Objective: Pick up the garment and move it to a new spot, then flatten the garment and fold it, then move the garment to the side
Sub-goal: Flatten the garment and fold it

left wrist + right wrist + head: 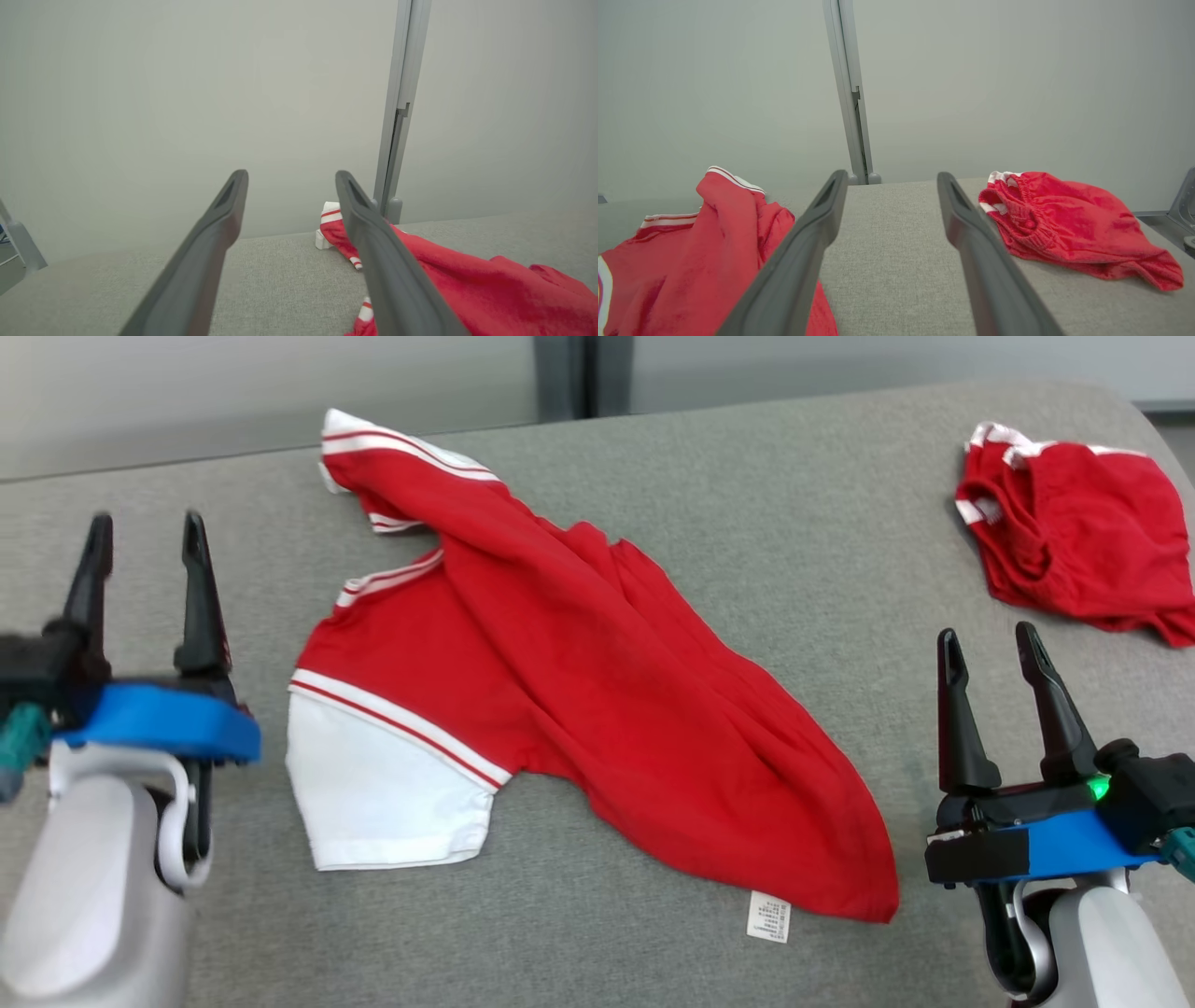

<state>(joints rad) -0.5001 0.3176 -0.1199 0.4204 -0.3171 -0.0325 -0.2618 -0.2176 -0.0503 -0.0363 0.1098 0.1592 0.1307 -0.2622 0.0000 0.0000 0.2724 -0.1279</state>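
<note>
Left gripper [146, 523] sits at the lower left of the head view, fingers pointing up and away from me, spread apart with nothing between them; pale forearm, blue band at the wrist. Right gripper [987, 633] mirrors it at the lower right, fingers also spread and empty (green light [1100, 790] lit on its wrist housing). Both are held low over the worktop [747, 523], clear of the cloth as far as I can tell. The garment [579, 709], a red shirt with white, red-striped trim, lies between my two grippers, crumpled and stretched on a diagonal: collar end toward the far left, hem end toward the near right. Its white sleeve [383, 793] lies flat at the near left, closest to my left gripper. A small white care label [769, 917] pokes out under the hem at the near side. In the left wrist view the shirt runs behind the finger on that view's right; in the right wrist view it is off to the left. A second red piece [1083, 541], bunched, white trim at one edge, sits at the far right of the worktop, well apart from the shirt. The worktop is grey woven fabric, rounded at the far right corner. Behind it is a plain pale wall with one grey vertical post [583, 373].
</note>
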